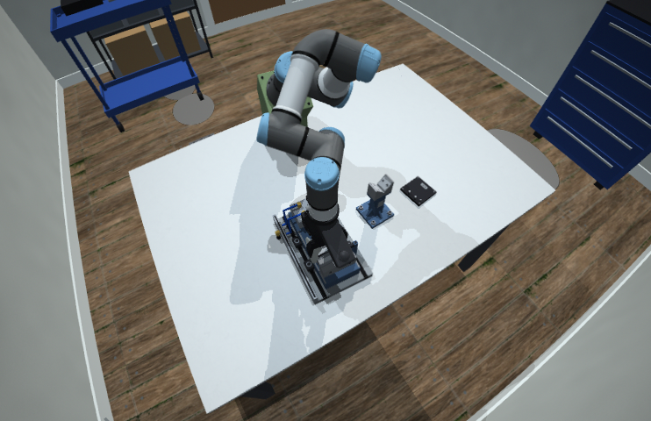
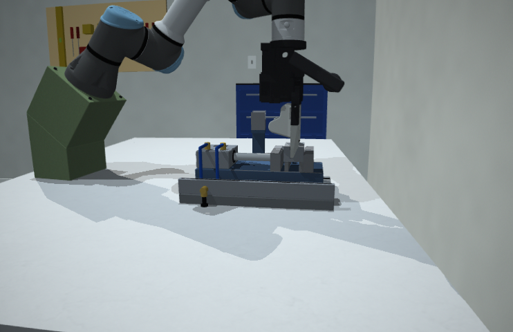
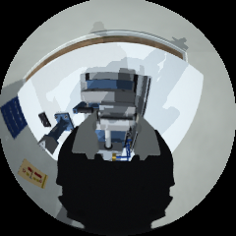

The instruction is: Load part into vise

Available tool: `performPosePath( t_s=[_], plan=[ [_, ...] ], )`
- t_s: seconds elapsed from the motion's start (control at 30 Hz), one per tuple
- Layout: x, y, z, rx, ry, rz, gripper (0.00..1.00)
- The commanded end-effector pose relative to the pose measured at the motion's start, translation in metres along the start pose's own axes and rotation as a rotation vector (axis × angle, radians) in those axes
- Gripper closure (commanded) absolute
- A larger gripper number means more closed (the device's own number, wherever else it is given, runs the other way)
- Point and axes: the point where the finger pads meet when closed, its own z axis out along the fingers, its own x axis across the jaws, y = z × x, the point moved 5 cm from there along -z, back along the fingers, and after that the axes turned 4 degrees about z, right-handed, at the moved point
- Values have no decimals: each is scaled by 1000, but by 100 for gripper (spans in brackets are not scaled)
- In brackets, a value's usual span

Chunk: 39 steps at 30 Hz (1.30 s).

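The vise [image 1: 321,255] stands at the table's front, with its air cylinder [image 2: 222,155] on the left and its fixed jaw [image 2: 308,156] on the right in the side view. The grey part [image 2: 289,150] sits low between the open jaws, close to the fixed jaw; it also shows in the wrist view [image 3: 111,125]. My gripper [image 2: 293,146] points straight down into the vise, its fingers either side of the part and slightly parted from it. In the wrist view the gripper [image 3: 114,143] straddles the part. The arm hides the slot and the work stop.
The V-block [image 1: 378,198] on its blue base stands right of the vise. The dark infeed plate [image 1: 418,190] lies beyond it with nothing on it. The green robot base [image 2: 69,128] is at the back left. A wall runs along the table's right side.
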Motion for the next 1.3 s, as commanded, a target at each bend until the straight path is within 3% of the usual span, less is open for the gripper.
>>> performPosePath(
  t_s=[0.0,0.93,1.27],
  plan=[
    [0,-1,-1,2,1,-1,53],
    [0,-1,-1,2,1,-1,53],
    [0,-1,-16,2,1,-1,53]
  ],
)
